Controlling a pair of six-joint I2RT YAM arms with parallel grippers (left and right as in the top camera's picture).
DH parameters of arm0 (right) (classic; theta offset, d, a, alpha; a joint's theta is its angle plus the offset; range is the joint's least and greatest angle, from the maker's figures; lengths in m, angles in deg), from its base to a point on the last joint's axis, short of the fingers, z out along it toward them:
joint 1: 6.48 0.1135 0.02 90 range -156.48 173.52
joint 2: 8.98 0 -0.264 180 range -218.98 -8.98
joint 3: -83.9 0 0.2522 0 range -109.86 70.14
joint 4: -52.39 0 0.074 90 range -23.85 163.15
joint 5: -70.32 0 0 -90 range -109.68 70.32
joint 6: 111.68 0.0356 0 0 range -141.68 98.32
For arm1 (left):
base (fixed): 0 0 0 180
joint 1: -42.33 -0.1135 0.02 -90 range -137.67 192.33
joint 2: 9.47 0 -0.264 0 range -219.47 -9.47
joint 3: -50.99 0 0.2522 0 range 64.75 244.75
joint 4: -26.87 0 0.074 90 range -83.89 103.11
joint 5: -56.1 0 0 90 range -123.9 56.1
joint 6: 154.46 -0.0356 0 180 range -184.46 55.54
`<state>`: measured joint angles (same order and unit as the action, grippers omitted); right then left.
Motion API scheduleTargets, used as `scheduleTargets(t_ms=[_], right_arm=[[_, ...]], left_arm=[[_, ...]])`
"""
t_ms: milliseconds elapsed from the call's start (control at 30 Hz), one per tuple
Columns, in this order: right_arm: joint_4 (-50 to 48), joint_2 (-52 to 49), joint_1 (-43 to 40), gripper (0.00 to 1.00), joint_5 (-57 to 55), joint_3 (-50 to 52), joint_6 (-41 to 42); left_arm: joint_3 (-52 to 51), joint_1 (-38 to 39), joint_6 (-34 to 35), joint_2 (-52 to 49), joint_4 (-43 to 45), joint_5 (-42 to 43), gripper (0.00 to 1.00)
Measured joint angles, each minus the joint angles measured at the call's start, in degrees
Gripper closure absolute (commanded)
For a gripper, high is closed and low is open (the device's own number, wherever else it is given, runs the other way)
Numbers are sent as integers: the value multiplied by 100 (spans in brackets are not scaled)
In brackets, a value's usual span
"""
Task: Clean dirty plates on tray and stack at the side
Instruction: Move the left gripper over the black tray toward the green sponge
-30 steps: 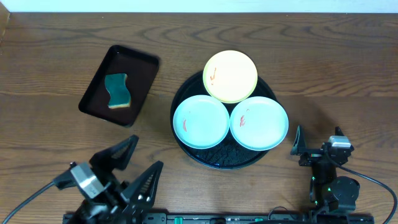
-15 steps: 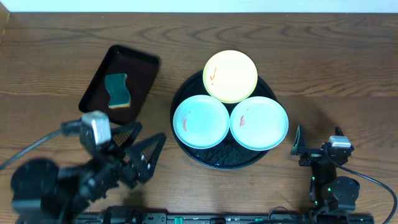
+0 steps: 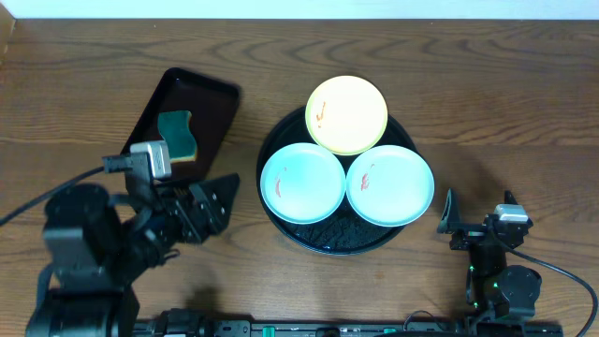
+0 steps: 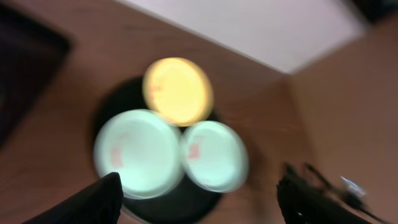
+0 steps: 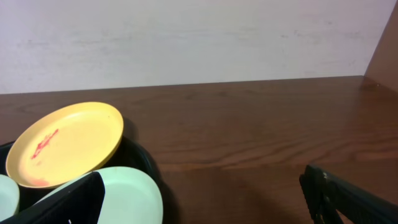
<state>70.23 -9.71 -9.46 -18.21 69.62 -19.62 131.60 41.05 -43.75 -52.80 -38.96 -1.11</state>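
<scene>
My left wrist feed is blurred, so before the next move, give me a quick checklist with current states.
1. Left gripper open and empty: ok.
2. Right gripper open, apart from the tray: ok.
3. Sponge lying in the rectangular tray: ok, partly hidden overhead.
4. Smears gone: not ok; yellow plate, left mint plate and right mint plate all show red smears.
5. Yellow plate flat: not ok; it sits tilted in the right wrist view.

Blurred, three plates (image 4: pixel 138 152) crowd the black tray (image 4: pixel 181 209)
</scene>
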Motion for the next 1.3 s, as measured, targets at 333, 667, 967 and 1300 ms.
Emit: scheduleTargets(t_ms=[333, 667, 967, 1300], right_arm=[[2, 0, 0, 1, 0, 0, 0], [2, 0, 0, 1, 0, 0, 0], [0, 0, 0, 1, 0, 0, 0], [2, 0, 0, 1, 0, 0, 0]], left_arm=[[1047, 0, -216, -2293, -876, -1740, 20], [2551, 0, -472, -5158, -369, -3617, 20], [2557, -219, -514, -6304, 946, -3963, 20], [2566, -791, -562, -7359, 575, -3722, 20]])
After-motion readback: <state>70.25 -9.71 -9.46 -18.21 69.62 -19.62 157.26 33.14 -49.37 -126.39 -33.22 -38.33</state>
